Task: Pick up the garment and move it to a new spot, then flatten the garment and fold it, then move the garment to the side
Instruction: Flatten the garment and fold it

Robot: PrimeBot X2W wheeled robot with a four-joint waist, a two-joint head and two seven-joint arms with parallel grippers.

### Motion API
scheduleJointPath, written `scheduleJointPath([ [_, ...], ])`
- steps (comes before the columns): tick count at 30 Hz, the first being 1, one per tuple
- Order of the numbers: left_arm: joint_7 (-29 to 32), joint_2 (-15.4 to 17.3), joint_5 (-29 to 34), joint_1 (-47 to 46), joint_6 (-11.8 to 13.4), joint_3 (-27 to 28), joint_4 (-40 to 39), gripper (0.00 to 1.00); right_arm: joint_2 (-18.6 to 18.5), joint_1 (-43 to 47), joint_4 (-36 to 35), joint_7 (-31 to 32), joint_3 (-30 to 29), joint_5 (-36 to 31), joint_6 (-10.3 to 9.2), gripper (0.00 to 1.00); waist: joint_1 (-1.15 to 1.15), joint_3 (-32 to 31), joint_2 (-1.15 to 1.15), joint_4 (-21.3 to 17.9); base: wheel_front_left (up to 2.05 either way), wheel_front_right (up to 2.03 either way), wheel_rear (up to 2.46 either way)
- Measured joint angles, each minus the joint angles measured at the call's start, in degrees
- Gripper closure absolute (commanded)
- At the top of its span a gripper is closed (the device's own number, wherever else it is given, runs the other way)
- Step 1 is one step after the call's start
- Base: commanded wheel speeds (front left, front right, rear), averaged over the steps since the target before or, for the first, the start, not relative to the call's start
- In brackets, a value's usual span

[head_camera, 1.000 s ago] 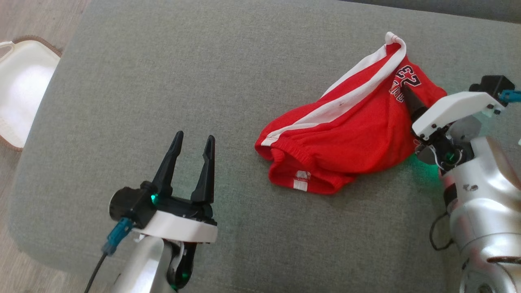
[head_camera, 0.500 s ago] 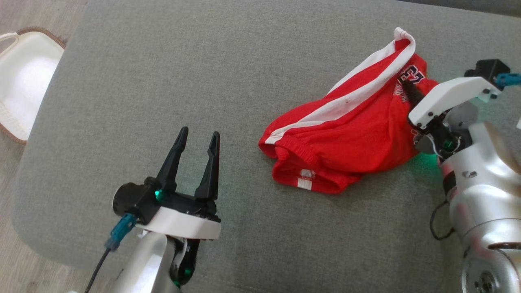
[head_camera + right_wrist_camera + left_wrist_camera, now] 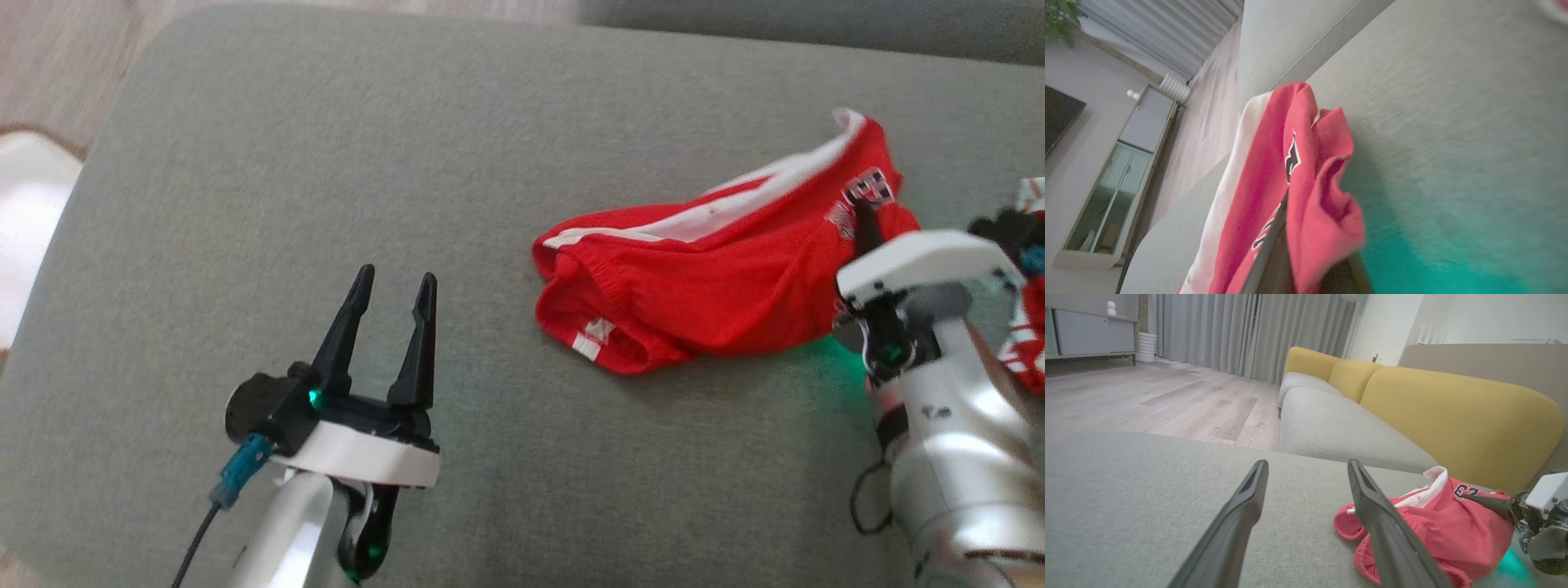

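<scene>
Right claw [image 3: 863,219] pinches the garment [image 3: 718,286]; left claw [image 3: 394,284] hovers, fingers spread.

Red fabric shorts with white side stripe [image 3: 710,294], crumpled on grey-green woven cushion [image 3: 367,147]; right gripper [image 3: 863,222] pinches numbered end. Left gripper [image 3: 397,276], fingers spread, well apart, lower left.
</scene>
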Motion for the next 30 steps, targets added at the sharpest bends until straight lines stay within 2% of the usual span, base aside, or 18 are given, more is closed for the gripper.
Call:
scheduleJointPath([
  [7,0.00,0.01,0.01,2.92,0.00,0.47,0.13,0.00,0.41,6.01,-1.62,-5.08,-4.08,1.24,0.00,1.00,-0.01,-3.63,0.00,-3.28,0.00,0.00,0.00],
  [10,0.00,0.02,0.03,3.87,0.00,0.53,0.33,0.00,0.59,8.79,-1.96,-6.35,-4.59,3.68,0.00,1.00,-0.01,-5.24,0.00,-4.28,0.00,0.00,0.00],
  [13,0.00,0.05,0.10,4.67,0.00,0.90,0.31,0.00,0.73,11.22,-2.41,-6.79,-2.19,8.14,0.00,1.00,-0.01,-6.49,0.00,-5.18,0.00,0.00,0.00],
  [18,0.00,0.13,0.53,5.80,0.00,0.83,0.30,0.00,0.85,14.10,-2.90,-9.22,2.13,11.84,0.00,1.00,-0.01,-7.58,0.00,-5.91,0.00,0.00,0.00],
  [30,0.00,0.38,0.60,5.84,0.00,0.40,0.29,0.00,0.86,14.60,-6.37,-14.37,9.61,17.44,0.00,1.00,0.00,-7.48,0.00,-4.54,0.00,0.00,0.00],
])
